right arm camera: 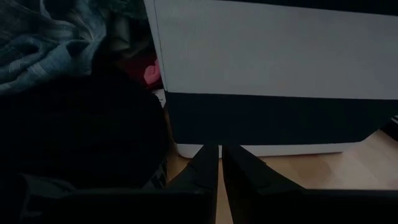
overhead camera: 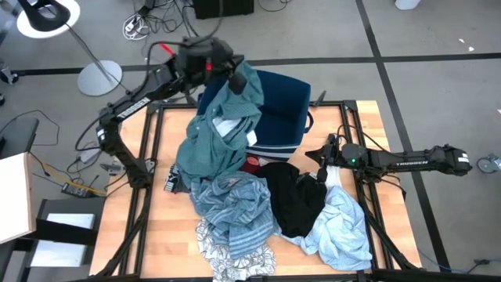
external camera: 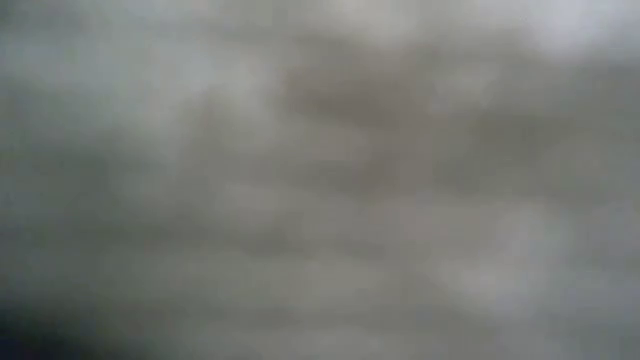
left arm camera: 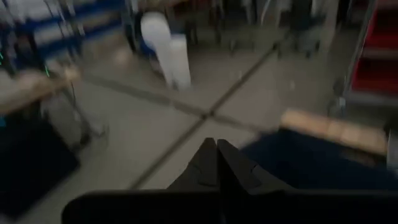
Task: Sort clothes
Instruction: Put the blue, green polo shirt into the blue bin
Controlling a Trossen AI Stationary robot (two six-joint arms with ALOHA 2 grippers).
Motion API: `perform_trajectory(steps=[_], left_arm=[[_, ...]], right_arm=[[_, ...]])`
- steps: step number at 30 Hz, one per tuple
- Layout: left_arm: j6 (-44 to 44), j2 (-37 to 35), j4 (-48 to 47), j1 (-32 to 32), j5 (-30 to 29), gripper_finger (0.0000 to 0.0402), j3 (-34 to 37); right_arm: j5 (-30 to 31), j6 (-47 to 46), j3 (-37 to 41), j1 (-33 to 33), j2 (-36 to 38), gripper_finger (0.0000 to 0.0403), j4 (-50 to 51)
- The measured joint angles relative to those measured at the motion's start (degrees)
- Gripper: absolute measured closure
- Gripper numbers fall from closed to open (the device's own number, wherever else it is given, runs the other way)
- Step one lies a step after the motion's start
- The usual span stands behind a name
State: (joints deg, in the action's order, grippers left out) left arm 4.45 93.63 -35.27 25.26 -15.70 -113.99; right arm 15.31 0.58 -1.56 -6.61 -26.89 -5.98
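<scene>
My left gripper (overhead camera: 228,66) is raised over the left rim of the dark blue bin (overhead camera: 282,102), its fingers shut (left arm camera: 217,155). The teal garment (overhead camera: 219,133) hangs from beside it down to the pile on the table. On the table lie a blue-striped garment (overhead camera: 235,207), a black one (overhead camera: 293,196), a pale blue one (overhead camera: 340,227), a leaf-print one (overhead camera: 235,254) and a small red one (overhead camera: 252,164). My right gripper (overhead camera: 323,163) is shut and empty (right arm camera: 219,158), low at the table's right, beside the black garment (right arm camera: 74,130). The low view shows only grey blur. My left gripper holds the teal garment by its upper end (overhead camera: 244,77), but the gripper itself hides the place of contact, and the left wrist view shows no cloth. The garment hangs slack over the bin's left rim, and its lower part (overhead camera: 200,160) lies on the pile.
The bin's white and dark blue side wall (right arm camera: 267,74) stands close in front of my right gripper. The table's wooden top (overhead camera: 168,227) shows bare at the near left. Dark frame rails (overhead camera: 149,196) run along the table's sides. A lamp stand (overhead camera: 98,74) is on the floor beyond.
</scene>
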Motion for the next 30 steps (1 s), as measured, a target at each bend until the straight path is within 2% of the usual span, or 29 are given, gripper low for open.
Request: perform_trajectory(steps=[6,12,16,21,23,26,30], left_arm=[[-4.7,2.1,-12.0,0.8,0.8,0.0386,0.0],[-8.2,2.4,-21.1,1.5,3.1,0.0343,0.0],[-7.9,1.2,-24.9,1.4,4.5,0.0315,0.0],[-9.4,-1.8,-31.9,-1.1,5.0,0.0306,0.0],[-9.5,-2.9,-35.2,-4.3,2.5,0.0306,0.0],[-11.1,-4.7,-38.5,-9.9,-4.7,0.0306,0.0],[-16.1,-8.2,-39.2,-17.9,-10.6,0.0305,1.4]], right_arm=[[0.0,0.0,0.0,0.0,0.0,0.0380,-0.1],[0.0,0.0,0.0,0.0,0.0,0.0380,-0.3],[0.0,0.0,0.0,0.0,0.0,0.0380,-0.3],[0.0,0.0,0.0,0.0,0.0,0.0380,-0.5],[0.0,0.0,0.0,0.0,0.0,0.0380,-0.5],[0.0,0.0,0.0,0.0,0.0,0.0380,-0.6],[0.0,0.0,0.0,0.0,0.0,0.0380,-1.0]])
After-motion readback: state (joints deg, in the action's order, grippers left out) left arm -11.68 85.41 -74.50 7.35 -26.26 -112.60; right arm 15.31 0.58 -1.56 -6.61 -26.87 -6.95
